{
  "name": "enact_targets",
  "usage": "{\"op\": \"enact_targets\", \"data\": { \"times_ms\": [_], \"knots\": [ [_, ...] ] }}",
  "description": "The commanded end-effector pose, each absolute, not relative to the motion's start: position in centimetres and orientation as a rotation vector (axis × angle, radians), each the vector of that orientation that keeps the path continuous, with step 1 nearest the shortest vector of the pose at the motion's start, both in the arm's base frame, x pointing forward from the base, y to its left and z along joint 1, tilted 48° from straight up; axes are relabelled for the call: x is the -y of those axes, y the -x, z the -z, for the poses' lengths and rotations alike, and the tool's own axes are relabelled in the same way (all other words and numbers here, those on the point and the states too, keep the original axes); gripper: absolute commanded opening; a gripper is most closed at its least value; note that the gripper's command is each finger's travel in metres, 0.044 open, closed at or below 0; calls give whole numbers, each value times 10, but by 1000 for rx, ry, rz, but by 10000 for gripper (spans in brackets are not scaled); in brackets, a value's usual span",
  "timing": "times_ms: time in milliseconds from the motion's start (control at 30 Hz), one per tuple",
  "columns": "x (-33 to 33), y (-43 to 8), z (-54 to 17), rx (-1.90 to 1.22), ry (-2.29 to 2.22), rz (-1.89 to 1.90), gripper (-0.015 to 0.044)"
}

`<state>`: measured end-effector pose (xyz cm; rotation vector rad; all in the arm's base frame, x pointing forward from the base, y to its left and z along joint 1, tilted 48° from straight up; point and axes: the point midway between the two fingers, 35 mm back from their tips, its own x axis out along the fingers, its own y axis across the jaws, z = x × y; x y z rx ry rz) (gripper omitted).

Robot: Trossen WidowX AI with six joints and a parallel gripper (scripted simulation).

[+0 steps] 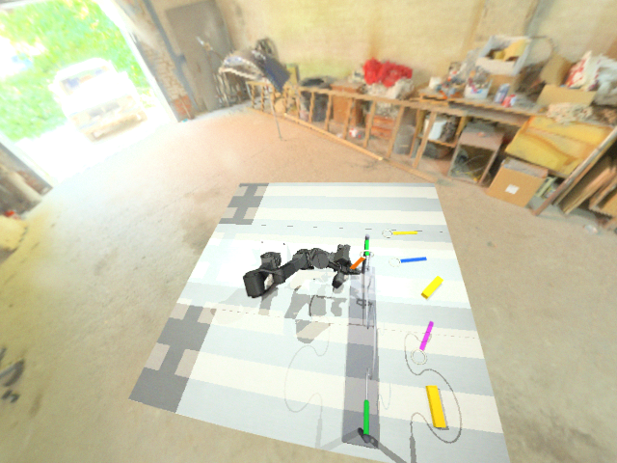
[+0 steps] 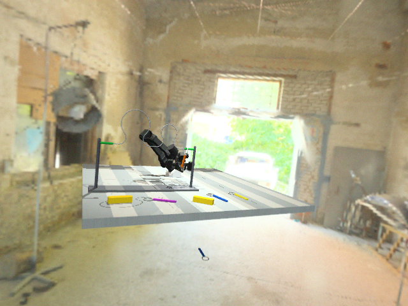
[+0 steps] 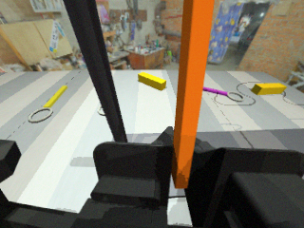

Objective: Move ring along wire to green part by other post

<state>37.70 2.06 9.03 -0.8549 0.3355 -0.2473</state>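
My gripper [image 1: 354, 270] [image 2: 181, 169] is shut on the orange handle [image 1: 357, 262] [image 2: 183, 161] [image 3: 191, 81], which stands up between the fingers in the wrist view. The pale ring [image 1: 372, 255] at its upper end is around the wire near the inner end of the green part [image 1: 367, 245] [image 2: 190, 149] by the near-robot post [image 2: 192, 171] [image 3: 102, 66]. Whether the ring touches the wire is too small to tell. The thin grey wire [image 2: 135, 109] loops up and down to the other green part [image 1: 365, 416] [image 2: 106, 143] at the other post [image 2: 97, 164].
A dark base bar [image 2: 145, 189] joins the posts. Beyond it on the striped table lie yellow blocks [image 1: 432, 286] [image 1: 435, 406] [image 2: 120, 199], a magenta-handled ring [image 1: 426, 336] [image 2: 164, 200], a blue-handled ring [image 1: 414, 259] and a yellow-handled ring [image 1: 404, 232] [image 3: 55, 96]. Wire shadows cross the table.
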Motion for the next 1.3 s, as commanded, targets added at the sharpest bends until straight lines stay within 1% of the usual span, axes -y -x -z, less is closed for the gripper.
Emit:
{"op": "enact_targets", "data": {
  "times_ms": [0,33,433,900,1267],
  "knots": [
    [-21,-377,-89,-337,862,242,-150],
    [-21,-377,-89,-337,862,242,-150],
    [-21,-375,-91,-336,855,247,160],
    [-38,-332,-98,-340,861,241,160],
    [-38,-331,-98,-340,861,241,160]
  ]
}}
